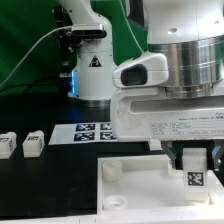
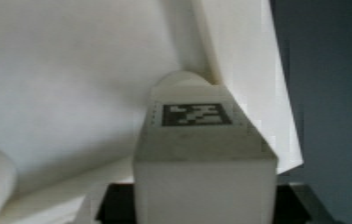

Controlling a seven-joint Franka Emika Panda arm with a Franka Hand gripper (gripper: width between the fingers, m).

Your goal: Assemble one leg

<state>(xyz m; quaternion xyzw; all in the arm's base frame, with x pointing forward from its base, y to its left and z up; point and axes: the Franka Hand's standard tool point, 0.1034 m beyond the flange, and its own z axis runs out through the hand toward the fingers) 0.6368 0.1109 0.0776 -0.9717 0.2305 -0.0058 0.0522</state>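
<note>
My gripper (image 1: 195, 163) is shut on a white leg (image 1: 196, 180) with its tag facing the camera. It holds the leg upright at the big white square plate (image 1: 130, 188), near the plate's corner on the exterior view's right. In the wrist view the leg (image 2: 198, 140) fills the middle, its tag facing the camera, with the black fingers (image 2: 120, 200) pressed on both of its sides. The plate (image 2: 66, 90) lies right behind the leg's far end. I cannot tell whether the leg's tip sits in a socket.
Two more loose white legs (image 1: 8, 145) (image 1: 33, 142) lie on the black table at the exterior view's left. The marker board (image 1: 93, 131) lies behind the plate. The arm's base (image 1: 92, 70) stands at the back.
</note>
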